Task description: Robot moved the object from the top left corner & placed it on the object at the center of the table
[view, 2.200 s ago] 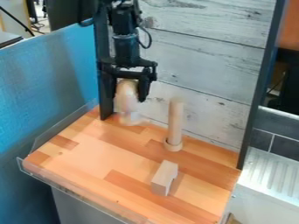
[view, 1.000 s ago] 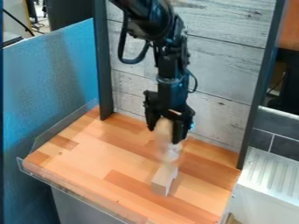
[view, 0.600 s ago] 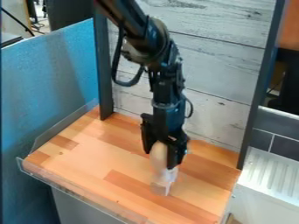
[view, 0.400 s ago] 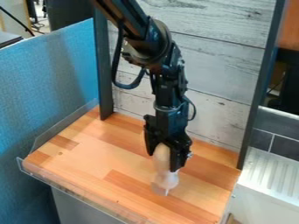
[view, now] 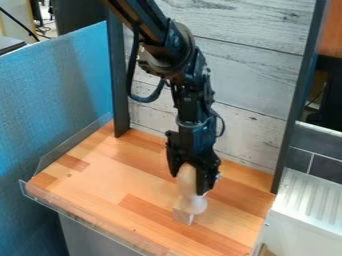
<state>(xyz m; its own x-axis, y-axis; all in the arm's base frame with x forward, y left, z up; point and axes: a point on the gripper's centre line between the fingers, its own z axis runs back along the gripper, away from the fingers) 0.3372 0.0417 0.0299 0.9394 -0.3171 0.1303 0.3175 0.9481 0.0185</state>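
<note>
The gripper (view: 189, 183) holds a wooden piece (view: 188, 186) at the block (view: 182, 216)

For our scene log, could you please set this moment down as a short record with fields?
gripper: black gripper, pointing down near the table's middle
held: a pale, rounded object, roughly upright, wider at its lower end
under it: a pale block, partly covered by the held object
contact: cannot tell whether the object rests on the block
surface: wood-patterned table with a clear rim
behind: whitish plank wall
left side: blue panel
</note>
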